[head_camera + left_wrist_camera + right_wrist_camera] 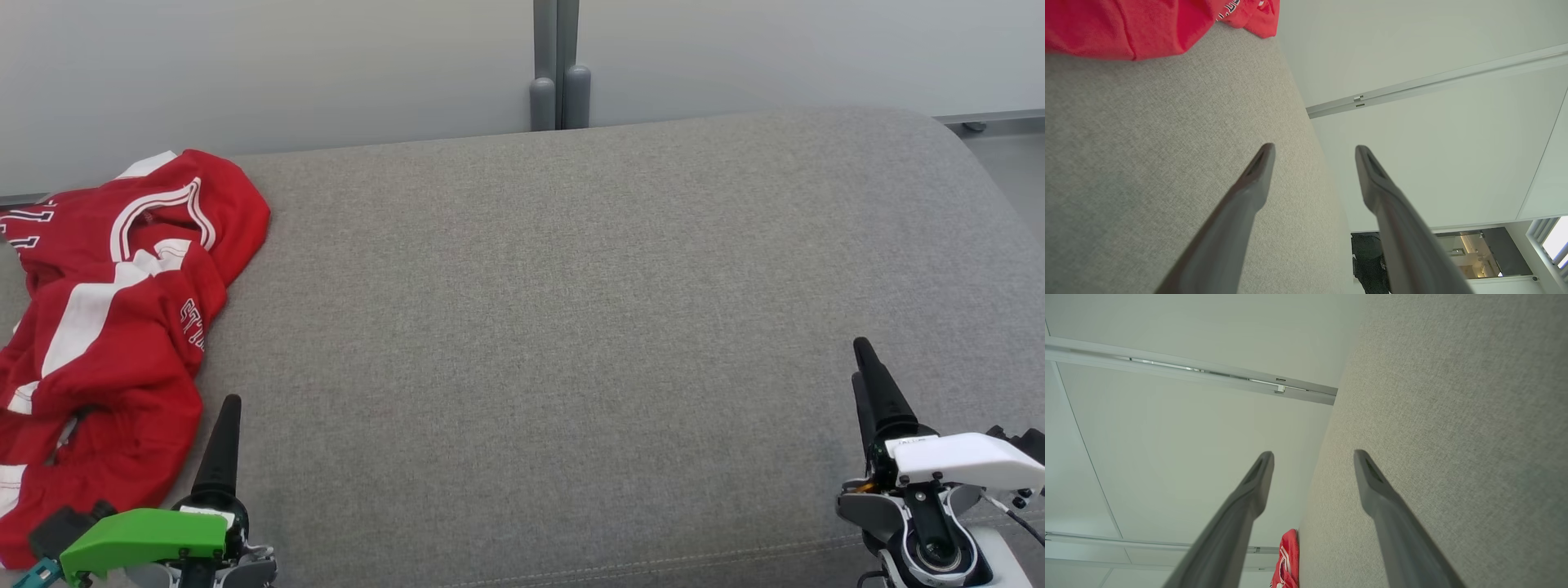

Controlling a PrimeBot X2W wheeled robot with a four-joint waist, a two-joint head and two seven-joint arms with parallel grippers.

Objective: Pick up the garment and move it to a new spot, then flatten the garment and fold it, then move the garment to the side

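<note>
Garment point(106, 327) — a crumpled red jersey — lies at the left end of the grey cushion point(571, 310). We note the left gripper point(1314, 151) just beside it, jaws spread and empty; the right gripper point(1312, 455) sits well apart, likewise spread.

There is a big bench point(571, 327) with a soft grey cloth top. A line of stitches point(653, 562) runs along the bench's near edge. Behind the bench is a plain pale wall point(245, 73). Two round grey posts point(560, 94) stand side by side just behind the bench's far edge, near its middle. Past the bench's far right corner is a bit of grey floor point(1012, 171). A thin pale rail point(1412, 87) runs across the wall beyond the bench.
</note>
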